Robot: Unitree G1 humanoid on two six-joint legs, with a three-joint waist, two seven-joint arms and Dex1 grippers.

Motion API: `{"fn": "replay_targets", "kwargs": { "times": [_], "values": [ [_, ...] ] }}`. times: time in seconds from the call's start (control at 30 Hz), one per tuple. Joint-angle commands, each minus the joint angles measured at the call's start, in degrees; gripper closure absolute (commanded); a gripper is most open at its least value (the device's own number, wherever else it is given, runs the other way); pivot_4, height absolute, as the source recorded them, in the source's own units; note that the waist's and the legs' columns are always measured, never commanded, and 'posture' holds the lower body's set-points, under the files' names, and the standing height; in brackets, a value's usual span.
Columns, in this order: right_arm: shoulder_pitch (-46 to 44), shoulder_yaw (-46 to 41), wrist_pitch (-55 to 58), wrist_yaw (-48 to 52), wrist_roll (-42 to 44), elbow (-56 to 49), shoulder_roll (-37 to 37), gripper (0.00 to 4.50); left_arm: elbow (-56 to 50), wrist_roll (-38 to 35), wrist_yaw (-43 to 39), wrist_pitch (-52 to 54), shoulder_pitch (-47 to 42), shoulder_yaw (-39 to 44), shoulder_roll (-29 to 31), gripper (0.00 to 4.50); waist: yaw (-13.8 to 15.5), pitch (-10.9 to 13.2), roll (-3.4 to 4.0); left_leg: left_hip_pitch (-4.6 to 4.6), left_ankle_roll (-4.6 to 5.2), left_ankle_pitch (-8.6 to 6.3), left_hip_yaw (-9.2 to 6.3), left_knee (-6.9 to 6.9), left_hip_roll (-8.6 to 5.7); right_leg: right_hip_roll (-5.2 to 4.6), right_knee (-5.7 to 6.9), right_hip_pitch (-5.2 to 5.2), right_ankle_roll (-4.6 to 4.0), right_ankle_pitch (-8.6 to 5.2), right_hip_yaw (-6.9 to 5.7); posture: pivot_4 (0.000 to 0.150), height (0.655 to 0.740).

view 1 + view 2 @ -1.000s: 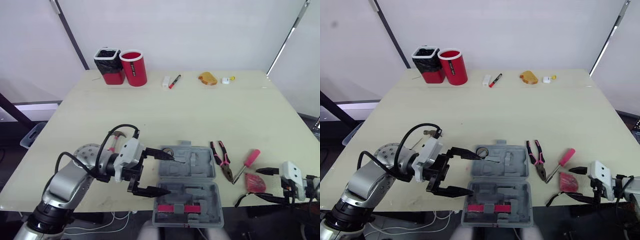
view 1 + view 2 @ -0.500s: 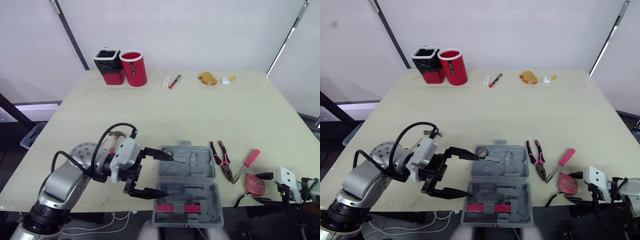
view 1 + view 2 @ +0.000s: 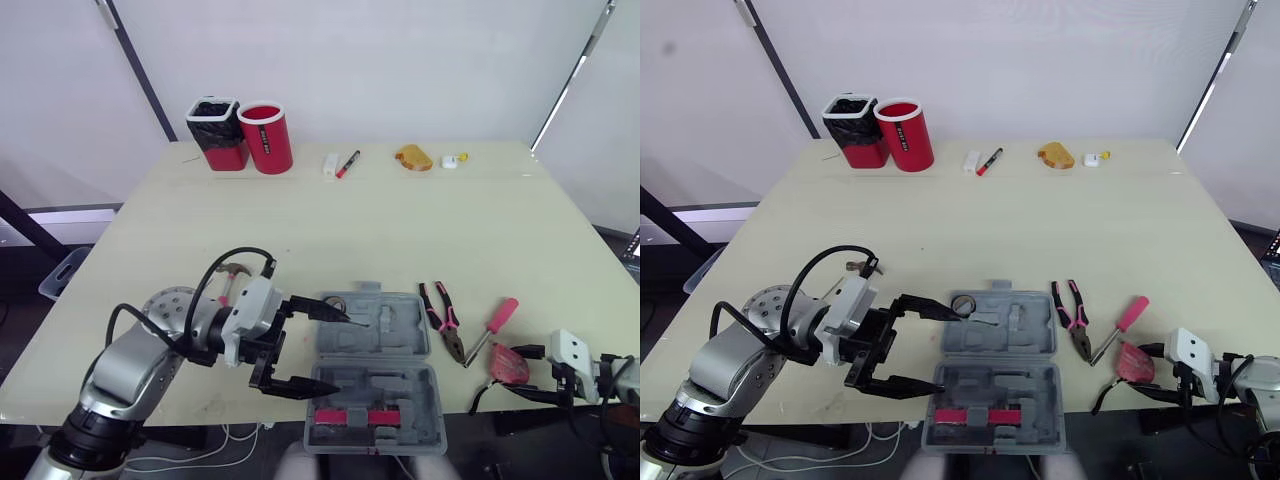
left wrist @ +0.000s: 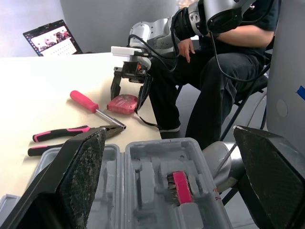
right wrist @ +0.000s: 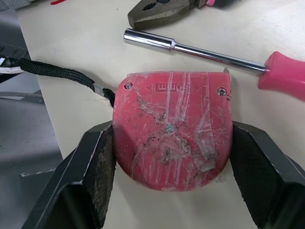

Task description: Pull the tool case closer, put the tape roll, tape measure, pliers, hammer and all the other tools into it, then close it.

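The grey tool case [image 3: 375,372] lies open at the table's front edge, with a red bit strip in its near half. My left gripper [image 3: 338,351] is open, one finger over the case's left edge and one in front of it, holding nothing. The tape roll [image 3: 962,303] peeks out behind the upper finger. The hammer [image 3: 233,277] lies behind my left arm. The pink-handled pliers [image 3: 443,318] and a red-handled screwdriver [image 3: 496,325] lie right of the case. My right gripper [image 5: 172,162] is closing on the red tape measure [image 5: 172,145], which rests on the table with its black cord [image 5: 57,72] trailing.
A black bin [image 3: 219,131] and a red cup [image 3: 268,137] stand at the far left. A marker [image 3: 347,163], a white block [image 3: 331,165] and an orange item [image 3: 414,157] lie along the far edge. A person in dark clothes [image 4: 214,71] sits beyond the table's right side.
My right gripper came down a little and began closing on the tape measure between its fingers. The left gripper has barely moved.
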Motion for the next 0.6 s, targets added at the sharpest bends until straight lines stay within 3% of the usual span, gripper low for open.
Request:
{"fn": "replay_targets", "kwargs": {
  "times": [0.03, 0.17, 0.4, 0.6],
  "values": [
    [1.0, -1.6, 2.1, 0.0, 1.3, -2.7, -1.2, 1.58, -0.6, -0.1, -0.2, -1.0, 0.5, 0.2, -0.2, 0.0, 0.0, 0.0, 0.0, 0.0, 0.0, 0.0, 0.0, 0.0, 0.0, 0.0, 0.0, 0.0, 0.0, 0.0, 0.0, 0.15, 0.74],
    [3.2, -2.9, 5.2, 1.0, 3.0, -9.5, -3.6, 1.58, 0.0, 0.2, -0.6, -2.0, 1.2, 0.8, -0.1, 0.0, 0.1, 0.0, 0.02, 0.0, 0.0, 0.0, 0.0, 0.0, 0.0, 0.0, 0.01, 0.0, 0.01, 0.01, 0.0, 0.15, 0.74],
    [4.4, -1.7, 20.2, 1.4, 7.4, -30.9, -8.6, 1.58, 3.1, -0.5, -0.2, -4.5, 3.7, 4.6, -0.4, 0.0, -0.2, 0.0, 0.09, 0.06, 0.0, 0.0, 0.02, -0.02, 0.04, 0.04, 0.04, 0.0, 0.03, 0.01, 0.03, 0.15, 0.74],
    [-5.4, 7.2, 39.9, -3.1, 4.3, -46.0, -8.5, 1.58, 8.5, -1.7, -2.5, -6.5, 6.7, 10.8, 1.3, 0.0, -0.1, 0.0, 0.12, 0.05, 0.0, 0.0, -0.01, -0.02, 0.09, 0.09, 0.04, -0.02, 0.0, -0.02, -0.02, 0.15, 0.74]
  ]
}}
